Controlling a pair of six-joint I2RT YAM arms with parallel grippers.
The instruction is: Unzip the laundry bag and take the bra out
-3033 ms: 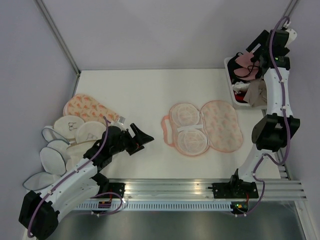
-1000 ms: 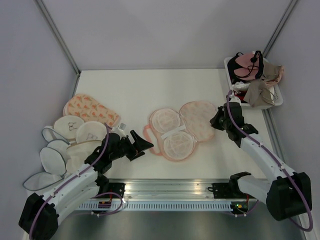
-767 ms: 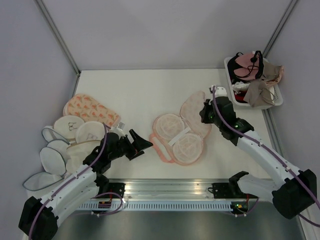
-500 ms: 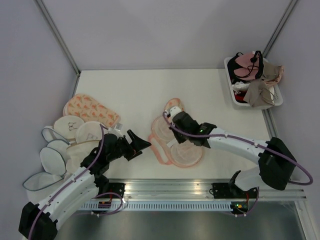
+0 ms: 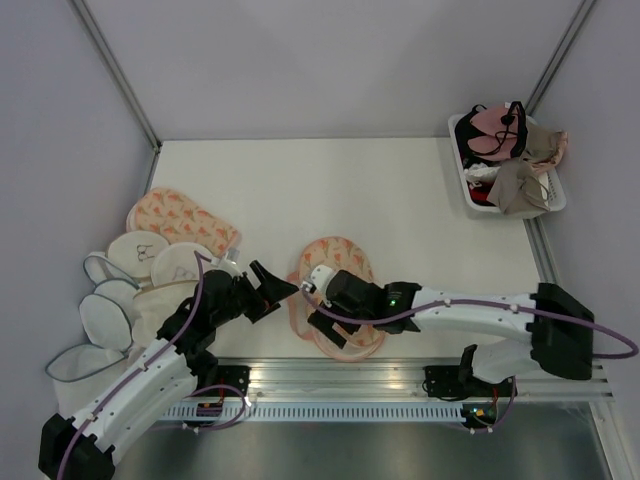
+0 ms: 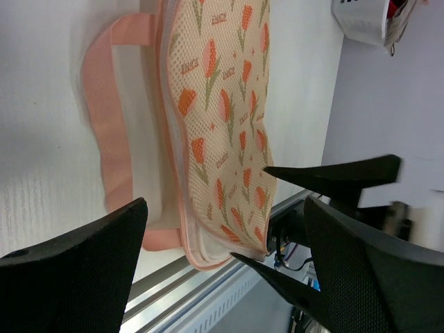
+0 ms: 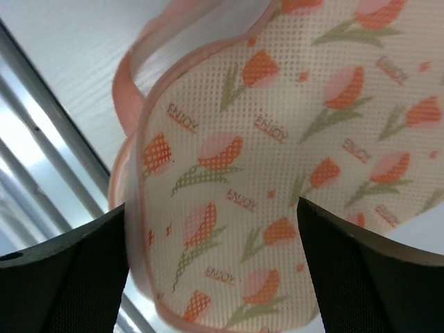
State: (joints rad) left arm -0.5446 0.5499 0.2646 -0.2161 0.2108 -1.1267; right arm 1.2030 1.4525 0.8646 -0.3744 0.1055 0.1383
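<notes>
**Bag folded over, both grippers free**

The right gripper point(image 7: 211, 205) hovers over the laundry bag point(image 5: 345, 252) at the table's point(image 5: 300, 180) front edge, jaws wide, gripping nothing. The left gripper point(image 5: 275, 278) sits just beside the bag's pink trim, jaws also wide. The bra point(image 5: 488, 125) lies in the white basket point(image 5: 470, 195) at the far right, so removal looks done. Lift your right arm straight up, since open mesh may snag a fingertip. Bag: soft, two-lobed, tulip-printed mesh with a limp pink strap loop point(image 6: 104, 139).

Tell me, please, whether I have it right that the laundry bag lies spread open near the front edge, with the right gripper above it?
Not quite. The laundry bag is folded closed with its printed half on top, as the right wrist view shows. It does lie near the front edge, with the right gripper above it.
</notes>
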